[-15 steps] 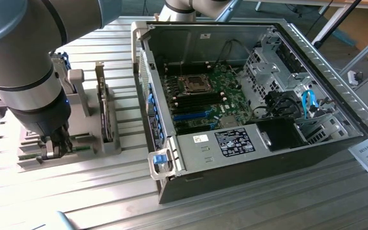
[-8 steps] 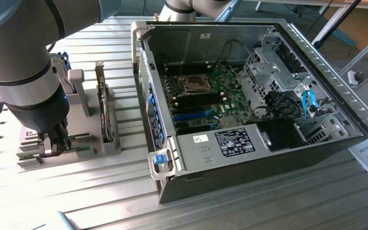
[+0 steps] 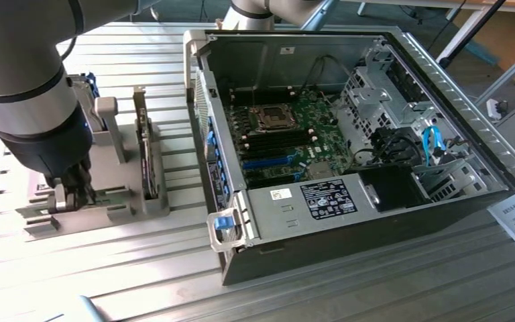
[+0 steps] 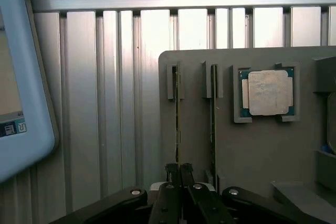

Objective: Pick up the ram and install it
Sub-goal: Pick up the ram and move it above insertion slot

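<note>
arm [image 3: 25, 87] pointing down, claw [image 4: 179, 174] pinching ram [image 4: 177, 103]

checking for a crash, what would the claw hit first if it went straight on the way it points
The claw looks shut on the ram stick, so next comes the grey holder beneath it; depth unclear.

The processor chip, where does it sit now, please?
The processor chip lies in a recess of the gray holder in the wrist view, next to a ram stick.
</note>
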Motion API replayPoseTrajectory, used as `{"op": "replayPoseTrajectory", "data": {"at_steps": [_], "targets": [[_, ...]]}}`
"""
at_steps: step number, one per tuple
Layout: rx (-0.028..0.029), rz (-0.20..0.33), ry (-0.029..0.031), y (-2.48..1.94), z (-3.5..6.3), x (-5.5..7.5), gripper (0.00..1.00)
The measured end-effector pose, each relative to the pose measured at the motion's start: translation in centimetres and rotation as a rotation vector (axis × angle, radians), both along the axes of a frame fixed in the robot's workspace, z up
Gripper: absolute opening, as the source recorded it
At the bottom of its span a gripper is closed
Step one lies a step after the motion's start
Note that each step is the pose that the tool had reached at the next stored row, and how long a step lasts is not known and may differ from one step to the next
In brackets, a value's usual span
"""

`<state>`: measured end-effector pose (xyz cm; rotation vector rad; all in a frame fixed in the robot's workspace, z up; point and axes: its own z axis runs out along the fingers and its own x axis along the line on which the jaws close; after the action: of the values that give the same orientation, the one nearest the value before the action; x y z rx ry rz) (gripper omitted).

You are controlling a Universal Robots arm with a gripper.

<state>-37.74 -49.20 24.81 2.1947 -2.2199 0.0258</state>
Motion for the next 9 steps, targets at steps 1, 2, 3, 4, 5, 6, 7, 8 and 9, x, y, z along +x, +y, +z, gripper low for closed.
{"op": "replayPoseTrajectory", "data": {"at_steps": [1, 2, 3, 4, 5, 6, 7, 8, 9], "targets": [[0.0, 0.0, 0.0, 0.0, 0.3, 0.0, 0.12], [0.0001, 0.0, -0.0002, 0.0, 0.51, 0.0, 0.12], [0.0001, 0.0, -0.0001, 0.0, 0.67, 0.0, 0.12], [0.0001, 0.0, -0.0001, 0.0, 0.87, 0.0, 0.12], [0.0001, 0.0, -0.0001, 0.0, 1.17, 0.0, 0.12], [0.0, 0.0, 0.0, 0.0, 1.37, 0.0, 0.12], [0.0001, 0.0, -0.0001, 0.0, 1.52, 0.0, 0.12], [0.0001, 0.0, -0.0001, 0.0, 1.68, 0.0, 0.12], [0.0, 0.0, 0.0, 0.0, 1.84, 0.0, 0.12]]}}
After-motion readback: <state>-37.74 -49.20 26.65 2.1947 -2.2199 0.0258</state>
